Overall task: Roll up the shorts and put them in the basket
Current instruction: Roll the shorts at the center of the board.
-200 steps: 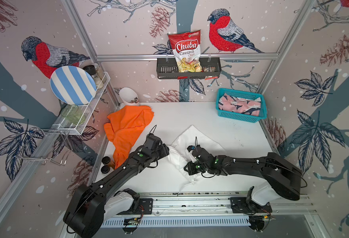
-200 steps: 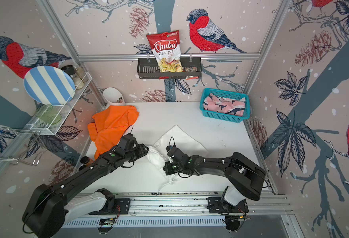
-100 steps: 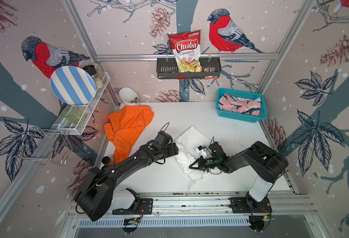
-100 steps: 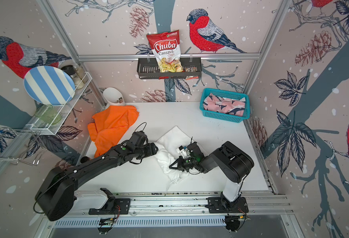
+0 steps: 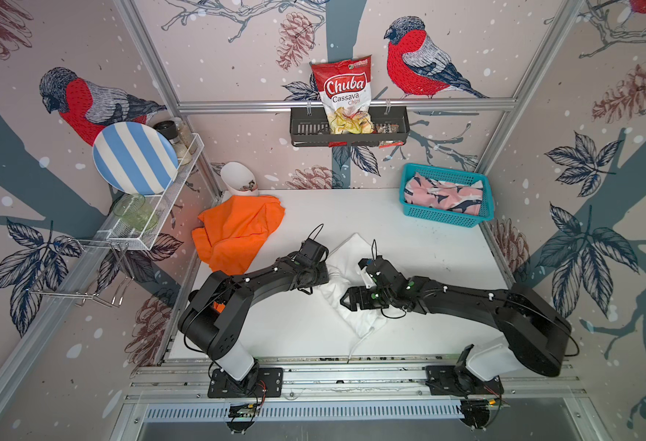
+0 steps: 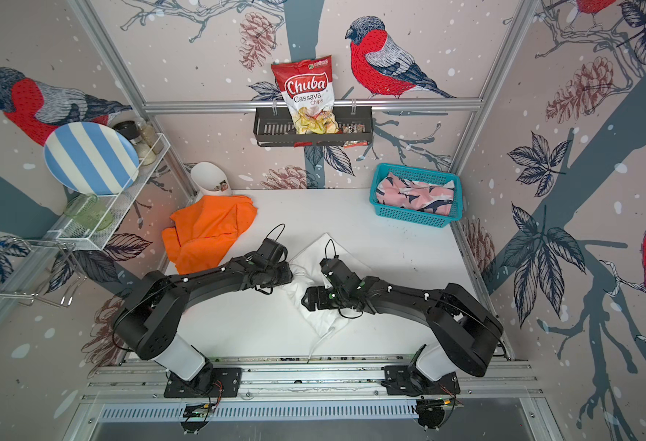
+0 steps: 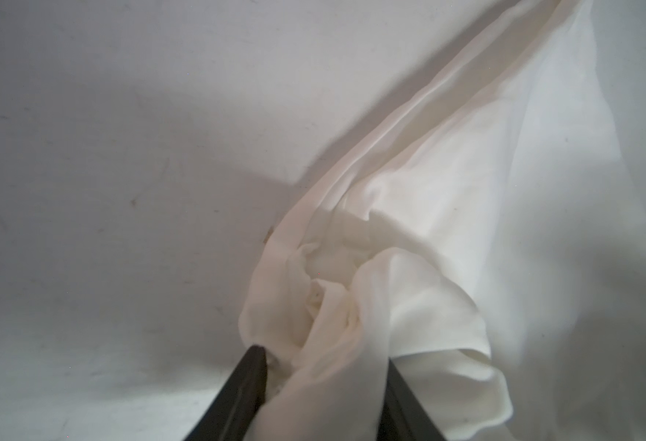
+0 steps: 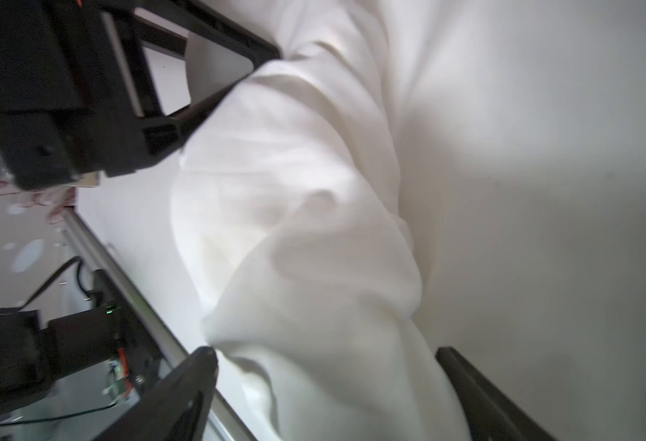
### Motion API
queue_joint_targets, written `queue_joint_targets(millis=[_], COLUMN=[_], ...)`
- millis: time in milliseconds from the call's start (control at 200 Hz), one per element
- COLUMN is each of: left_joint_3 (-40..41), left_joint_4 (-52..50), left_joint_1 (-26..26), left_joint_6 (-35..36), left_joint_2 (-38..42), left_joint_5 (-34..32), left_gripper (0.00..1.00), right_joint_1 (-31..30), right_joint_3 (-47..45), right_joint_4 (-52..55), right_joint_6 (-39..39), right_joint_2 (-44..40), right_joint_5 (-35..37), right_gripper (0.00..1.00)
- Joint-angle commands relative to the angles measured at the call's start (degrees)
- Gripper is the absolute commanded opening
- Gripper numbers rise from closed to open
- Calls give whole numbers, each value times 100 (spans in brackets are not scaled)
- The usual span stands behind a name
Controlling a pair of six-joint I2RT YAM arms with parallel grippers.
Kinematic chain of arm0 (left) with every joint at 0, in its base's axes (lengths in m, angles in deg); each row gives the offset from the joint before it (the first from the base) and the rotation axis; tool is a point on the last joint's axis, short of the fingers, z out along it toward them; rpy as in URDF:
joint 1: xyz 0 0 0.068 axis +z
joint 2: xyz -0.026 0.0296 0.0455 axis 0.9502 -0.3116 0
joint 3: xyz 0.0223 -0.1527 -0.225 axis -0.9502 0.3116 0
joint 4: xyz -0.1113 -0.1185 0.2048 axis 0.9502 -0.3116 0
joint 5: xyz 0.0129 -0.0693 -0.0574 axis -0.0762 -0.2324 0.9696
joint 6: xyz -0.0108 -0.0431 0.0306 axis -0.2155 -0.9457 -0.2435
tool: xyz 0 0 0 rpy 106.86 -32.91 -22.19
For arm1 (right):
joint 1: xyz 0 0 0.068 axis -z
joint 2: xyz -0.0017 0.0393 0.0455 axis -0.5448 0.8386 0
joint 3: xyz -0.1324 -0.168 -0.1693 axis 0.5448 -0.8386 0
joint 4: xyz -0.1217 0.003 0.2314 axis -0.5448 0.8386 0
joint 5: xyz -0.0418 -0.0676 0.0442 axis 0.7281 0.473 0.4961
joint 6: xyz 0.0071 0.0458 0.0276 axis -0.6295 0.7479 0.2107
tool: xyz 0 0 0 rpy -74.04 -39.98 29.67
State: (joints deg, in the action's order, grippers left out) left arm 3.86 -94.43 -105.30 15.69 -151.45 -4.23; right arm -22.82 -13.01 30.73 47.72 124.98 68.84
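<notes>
The white shorts (image 5: 352,256) (image 6: 313,252) lie mid-table, bunched into a loose roll along their near-left edge. My left gripper (image 5: 323,275) (image 6: 289,277) (image 7: 323,357) is shut on the twisted end of that roll, with cloth filling the gap between its jaws. The right gripper (image 5: 348,301) (image 6: 306,299) (image 8: 323,353) stands open, its jaws wide on either side of the roll's other end. The orange shorts (image 5: 237,233) (image 6: 207,233) lie crumpled at the back left. The pink shark-print shorts (image 5: 443,194) (image 6: 413,194) sit in the teal basket (image 5: 443,221).
A white drawstring (image 5: 359,343) trails from the white shorts toward the table's front rail. A white cup (image 5: 237,183) stands at the back left corner. A wire shelf with a striped plate (image 5: 134,158) hangs on the left wall, a chips bag (image 5: 346,99) on the back rack.
The right gripper has gone from shut to wide open around the roll, and its arm has stretched out low again. The left gripper has narrowed onto the cloth end.
</notes>
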Motion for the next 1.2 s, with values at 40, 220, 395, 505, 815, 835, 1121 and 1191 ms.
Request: queue_joint_targets(millis=[40, 220, 395, 505, 815, 835, 1121, 1191], left_joint_3=[-44, -54, -32, -41, -69, -77, -315, -396], left_joint_4=[39, -16, -14, -2, -197, -222, -576, -733], left_joint_1=[53, 93, 186, 221, 624, 674, 1368, 1376], left_joint_6=[237, 338, 349, 359, 569, 581, 836, 799], left_joint_2=[-60, -114, -94, -81, 124, 161, 340, 581], left_joint_5=[-1, 100, 153, 185, 148, 145, 423, 414], left_gripper=[45, 45, 48, 48, 49, 48, 46, 55], right_joint_1=[-894, -1730, -1806, -1850, -1790, -1763, -415, -78], right_joint_3=[1080, 2167, 2233, 1952, 1333, 1271, -661, -960], right_joint_4=[2595, 3400, 3006, 2446, 1480, 1361, -1689, -2161], right_joint_6=[-279, -510, -708, -699, -548, -553, 57, 184], right_joint_2=[262, 1298, 2019, 2160, 1822, 1741, 773, 797], right_joint_5=[3427, 4331, 3452, 2705, 1716, 1546, -1998, -2483], right_gripper=[100, 100, 100, 100, 23, 18, 0, 0])
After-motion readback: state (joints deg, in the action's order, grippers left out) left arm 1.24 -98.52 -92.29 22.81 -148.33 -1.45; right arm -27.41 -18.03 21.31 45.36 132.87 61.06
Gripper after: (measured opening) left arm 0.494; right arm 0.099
